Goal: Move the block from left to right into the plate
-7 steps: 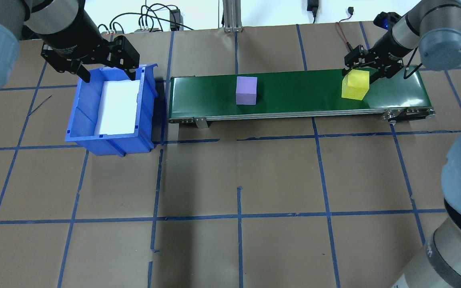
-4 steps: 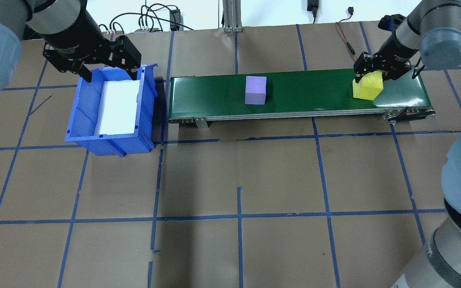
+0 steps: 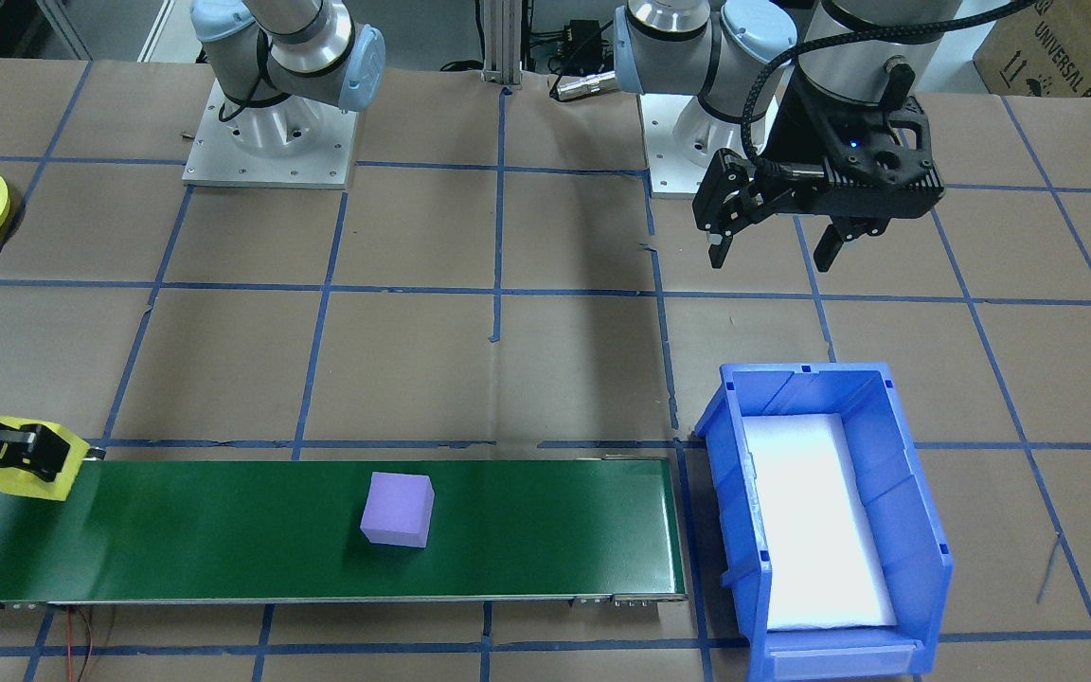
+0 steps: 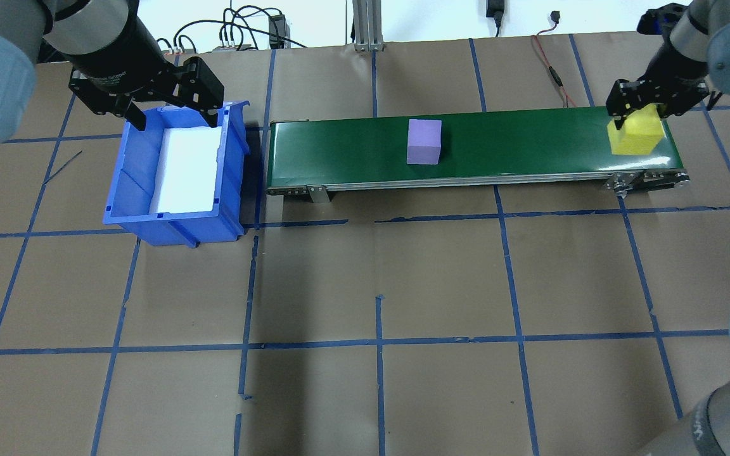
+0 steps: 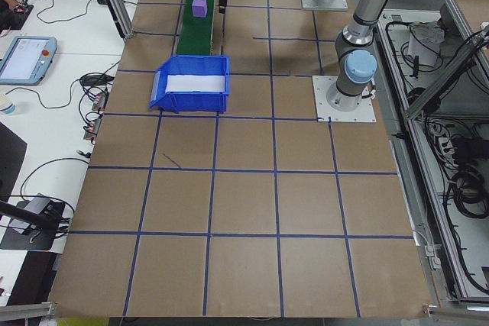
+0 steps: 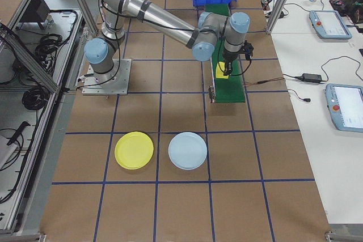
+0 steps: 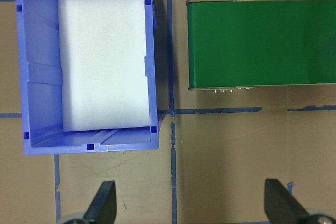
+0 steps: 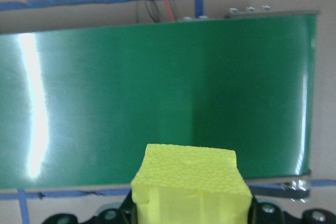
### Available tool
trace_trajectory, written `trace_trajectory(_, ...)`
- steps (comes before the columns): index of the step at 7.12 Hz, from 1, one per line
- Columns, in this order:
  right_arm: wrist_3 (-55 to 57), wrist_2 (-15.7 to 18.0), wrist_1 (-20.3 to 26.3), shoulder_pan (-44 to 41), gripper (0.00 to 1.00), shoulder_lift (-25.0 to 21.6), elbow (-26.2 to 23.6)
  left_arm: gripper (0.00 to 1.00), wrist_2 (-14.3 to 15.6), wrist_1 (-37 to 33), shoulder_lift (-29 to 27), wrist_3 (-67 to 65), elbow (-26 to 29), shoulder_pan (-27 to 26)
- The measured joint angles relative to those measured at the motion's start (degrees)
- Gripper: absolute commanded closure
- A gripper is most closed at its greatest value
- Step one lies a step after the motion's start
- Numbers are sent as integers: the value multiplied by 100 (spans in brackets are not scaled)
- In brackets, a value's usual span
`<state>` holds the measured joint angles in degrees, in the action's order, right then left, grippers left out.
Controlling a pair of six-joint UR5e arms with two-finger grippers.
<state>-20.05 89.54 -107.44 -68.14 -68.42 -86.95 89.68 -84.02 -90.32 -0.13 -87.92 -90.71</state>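
Right claw [image 4: 642, 111] clamped on yellow block [image 4: 635, 133], lifted over the belt's [image 4: 339, 152] right end (purple block [image 4: 424, 141] mid-belt). Left claw [image 4: 168, 113] spread wide, holding nothing, above blue bin [image 4: 125, 209]. Yellow plate [image 6: 134, 149] on the table, well apart from the belt

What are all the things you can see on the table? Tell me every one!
yellow block: 1, yellow foam, held over the conveyor's right end.
purple block: 1, purple, on the belt near its middle.
conveyor: 1, green belt, across the far side of the table.
blue bin: 1, blue, white foam pad inside, beside the conveyor's left end.
yellow plate: 1, yellow, on the table past the conveyor's right end.
pale blue plate: 1, pale blue, beside the yellow plate.
left gripper: 1, black, fingers open, empty, over the table near the bin.
right gripper: 1, black, shut on the yellow block.
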Motion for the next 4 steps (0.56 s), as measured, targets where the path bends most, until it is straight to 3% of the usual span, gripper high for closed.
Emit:
trace_trajectory(2,-1532,106,323,1062,78,-418,-438,0,-1,0,2,17,-5,0)
trace_trajectory(4,-3131,90,161,2527,78,-656,-1028,0,-2,-6,3,31,-6,0)
